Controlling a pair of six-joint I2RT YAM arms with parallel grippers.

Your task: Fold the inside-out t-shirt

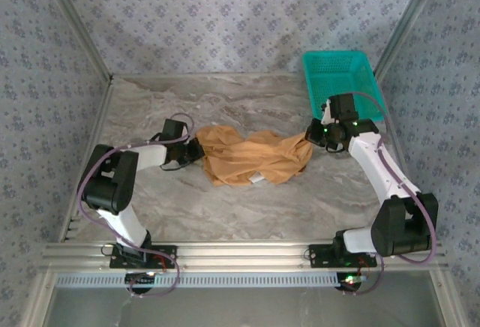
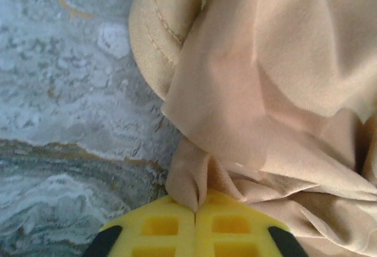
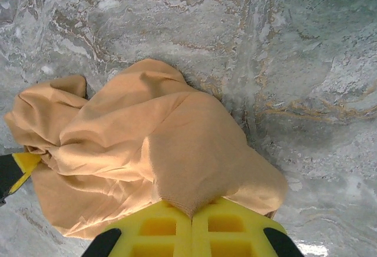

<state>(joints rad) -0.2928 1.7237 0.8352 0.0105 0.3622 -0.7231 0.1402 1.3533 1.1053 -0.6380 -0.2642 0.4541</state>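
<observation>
Two grippers pinch the inside-out t-shirt at opposite ends, and the shirt lies bunched and wrinkled between them near the middle of the marble-patterned table. The left gripper meets the cloth at its left end. In the left wrist view its yellow fingers are pressed together, with a small peak of tan cloth caught at the seam between them. Above that peak the shirt rises in soft folds, and a stitched hem curls over at the upper left, resting on the table. The right gripper holds the right end, where the cloth narrows to a point. In the right wrist view its fingers are likewise closed, nipping a rounded fold of the shirt, which spreads away to the left in a crumpled heap on the table. A small white label shows at the near edge of the shirt. The teal basket stands at the far right of the table, just behind the right gripper and apart from the shirt.
</observation>
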